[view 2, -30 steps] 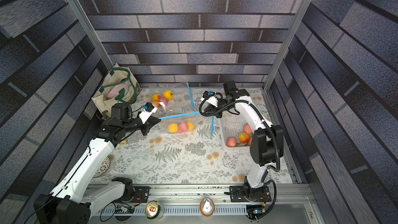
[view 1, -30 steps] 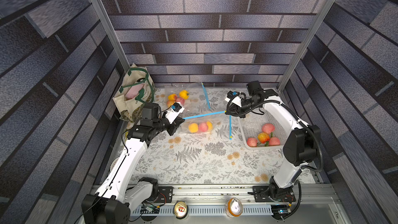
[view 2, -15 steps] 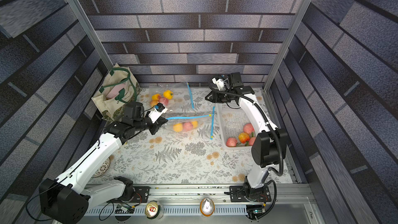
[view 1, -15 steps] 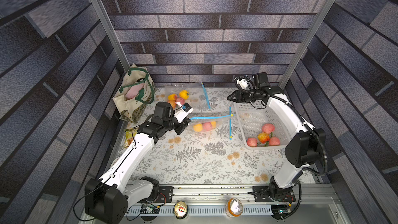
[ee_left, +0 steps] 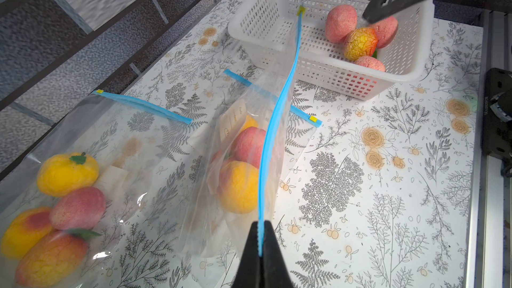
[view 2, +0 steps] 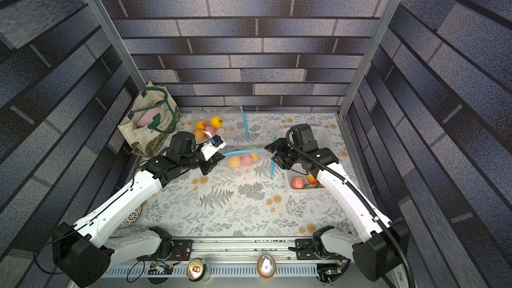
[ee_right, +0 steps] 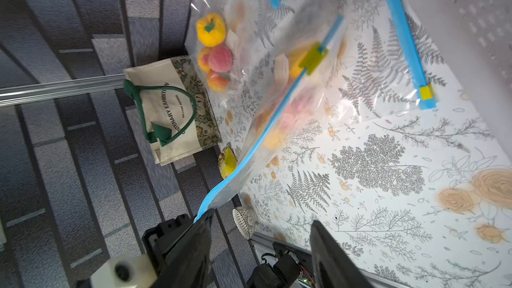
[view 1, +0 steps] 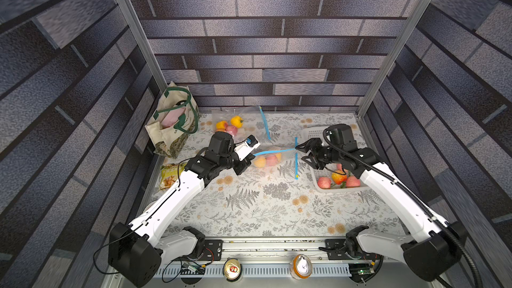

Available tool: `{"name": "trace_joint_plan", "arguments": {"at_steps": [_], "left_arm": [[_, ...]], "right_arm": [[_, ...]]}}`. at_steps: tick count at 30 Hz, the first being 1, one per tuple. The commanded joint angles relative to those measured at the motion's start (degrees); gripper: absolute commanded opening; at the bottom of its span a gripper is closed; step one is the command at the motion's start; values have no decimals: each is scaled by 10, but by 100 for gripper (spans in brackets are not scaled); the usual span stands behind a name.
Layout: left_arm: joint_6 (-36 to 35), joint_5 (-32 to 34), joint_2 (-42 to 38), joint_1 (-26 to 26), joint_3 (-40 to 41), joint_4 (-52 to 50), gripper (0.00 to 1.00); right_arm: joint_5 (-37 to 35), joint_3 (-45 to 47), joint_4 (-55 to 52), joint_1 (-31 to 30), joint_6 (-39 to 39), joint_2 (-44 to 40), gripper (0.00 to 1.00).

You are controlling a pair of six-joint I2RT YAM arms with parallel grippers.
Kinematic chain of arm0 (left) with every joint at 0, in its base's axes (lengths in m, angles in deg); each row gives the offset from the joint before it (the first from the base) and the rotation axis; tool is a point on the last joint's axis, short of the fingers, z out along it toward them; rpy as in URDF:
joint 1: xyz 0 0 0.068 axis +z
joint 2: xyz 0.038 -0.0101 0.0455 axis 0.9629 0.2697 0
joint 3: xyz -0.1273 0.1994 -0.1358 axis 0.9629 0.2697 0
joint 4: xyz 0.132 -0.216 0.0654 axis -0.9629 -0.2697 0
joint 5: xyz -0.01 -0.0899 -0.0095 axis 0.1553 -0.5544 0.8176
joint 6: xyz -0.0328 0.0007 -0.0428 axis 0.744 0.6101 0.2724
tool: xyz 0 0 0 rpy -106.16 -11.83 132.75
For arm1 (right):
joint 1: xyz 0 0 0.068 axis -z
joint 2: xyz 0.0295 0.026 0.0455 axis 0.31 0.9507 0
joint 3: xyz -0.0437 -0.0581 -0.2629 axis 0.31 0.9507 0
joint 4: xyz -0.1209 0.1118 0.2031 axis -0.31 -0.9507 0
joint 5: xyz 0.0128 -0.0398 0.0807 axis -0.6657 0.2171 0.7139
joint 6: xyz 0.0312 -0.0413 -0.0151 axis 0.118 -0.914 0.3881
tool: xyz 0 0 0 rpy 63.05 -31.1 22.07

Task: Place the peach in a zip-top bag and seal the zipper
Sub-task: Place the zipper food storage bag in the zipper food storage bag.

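Between left gripper and right gripper, the bag holds peaches, zipper apparently shut; the left pinches the zipper's end, the right gapes empty. More than release seems left.

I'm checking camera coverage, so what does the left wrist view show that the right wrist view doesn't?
Only the left wrist view shows the peaches in the basket. Only the right wrist view shows the tote and a patterned dish. Both show the held bag of fruit, a second filled bag and an empty bag.
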Motion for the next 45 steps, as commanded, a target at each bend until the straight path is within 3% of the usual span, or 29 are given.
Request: {"name": "trace_joint_plan", "arguments": {"at_steps": [1, 9, 17, 24, 36, 41, 45], "left_arm": [[5, 6, -9, -6, -6, 14, 0], [-5, 8, -10, -11, -8, 2, 0], [-9, 3, -18, 0, -11, -11, 0], [-5, 4, -24, -3, -10, -4, 0], [-18, -6, -20, -9, -24, -7, 0], [-21, -7, -18, -15, -28, -7, 0], [-20, -8, -16, -17, -26, -11, 0]], "right_arm": [[-69, 16, 73, -16, 102, 21, 59], [-87, -3, 154, -39, 133, 109, 60], [-130, -59, 64, -44, 94, 47, 61], [-77, -91, 72, -50, 117, 115, 61], [-78, -93, 70, -67, 138, 152, 61], [-65, -112, 76, -79, 125, 203, 50], [-60, -119, 85, -79, 120, 217, 29]]}}
